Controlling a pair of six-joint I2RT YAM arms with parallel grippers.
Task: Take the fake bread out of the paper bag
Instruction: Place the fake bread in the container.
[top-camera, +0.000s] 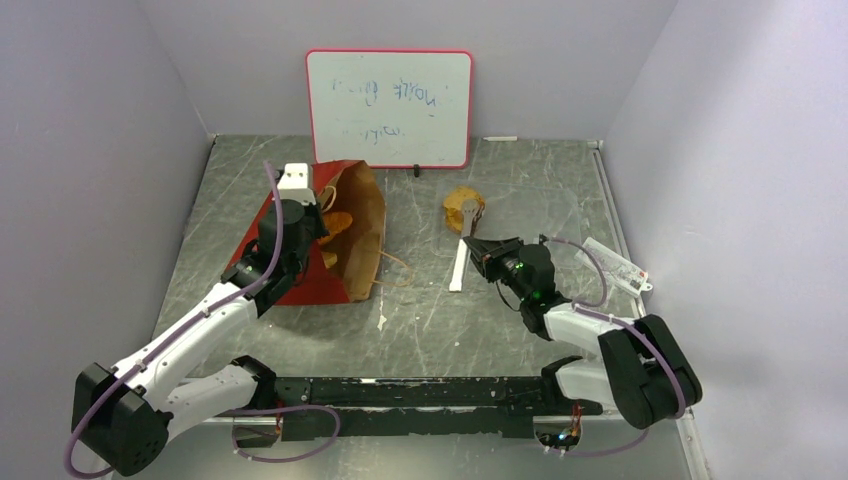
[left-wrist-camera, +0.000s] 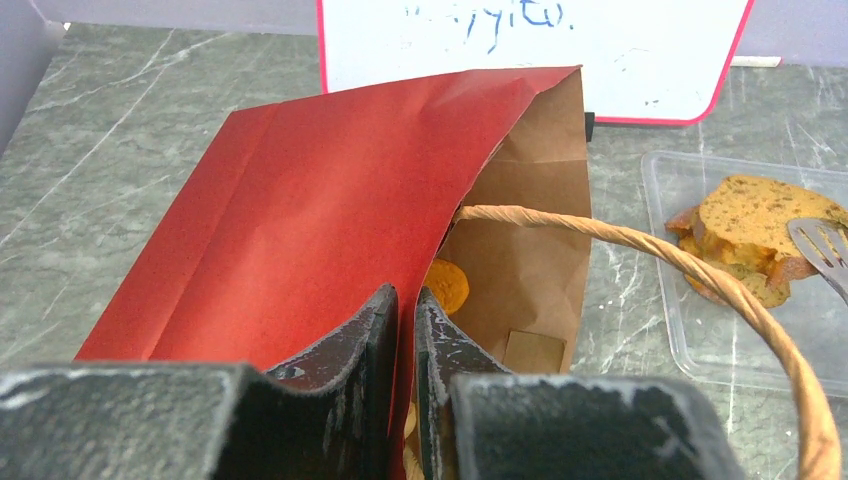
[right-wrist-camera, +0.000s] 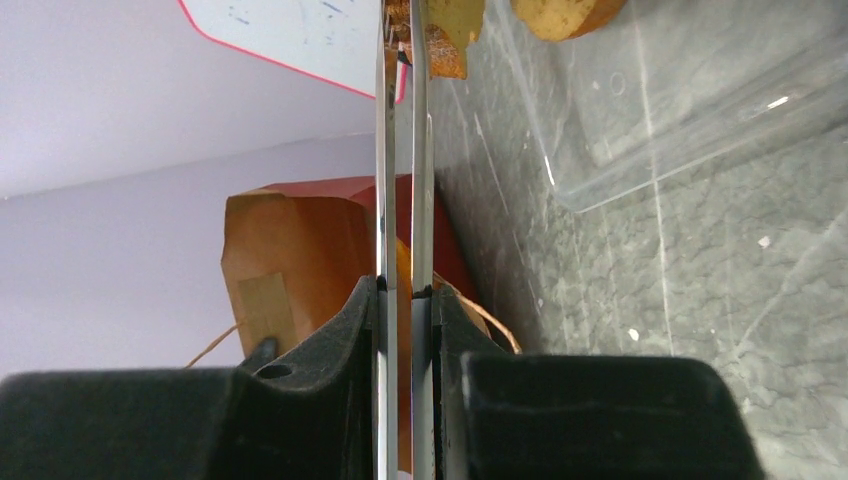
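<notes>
**Top view.** The red paper bag with brown kraft lining (top-camera: 322, 285) lay on its side on the grey marbled counter (top-camera: 430, 335), mouth facing right. The left end effector (top-camera: 312, 205) sat at the upper lip of the mouth. Orange toy bread pieces (top-camera: 335, 222) showed inside the bag, not yet removed. Tan toy bread slices (top-camera: 463, 205) lay well to the right of the bag, already out. The right end effector (top-camera: 480, 250) gripped slim metal tongs (top-camera: 459, 270), whose tips reached the slices. A red-framed whiteboard (top-camera: 390, 105) stood at the back, and a small white packet (top-camera: 615, 265) lay at far right.

**Left wrist.** The left end effector (left-wrist-camera: 405, 310) was narrow, pinching the bag's red top wall (left-wrist-camera: 330, 200) and holding the mouth up. One orange piece (left-wrist-camera: 447, 285) was visible deep inside. A tan twisted loop handle (left-wrist-camera: 650, 250) arched across the opening. It looks likely to snag tongs on the way in. The slices (left-wrist-camera: 755, 215) rested in a clear plastic tray (left-wrist-camera: 670, 310), with a forked tong tip (left-wrist-camera: 825, 245) against them.

**Right wrist.** The right end effector (right-wrist-camera: 405, 300) was clamped on the tongs (right-wrist-camera: 400, 150), blades nearly together. The tips were at a bread piece (right-wrist-camera: 445, 40) by the tray (right-wrist-camera: 700, 110). The bag (right-wrist-camera: 300, 250) stood beyond.

**Progress.** I judged the task part done. Some bread was out and at least the orange pieces were left. The count inside could not be told.
</notes>
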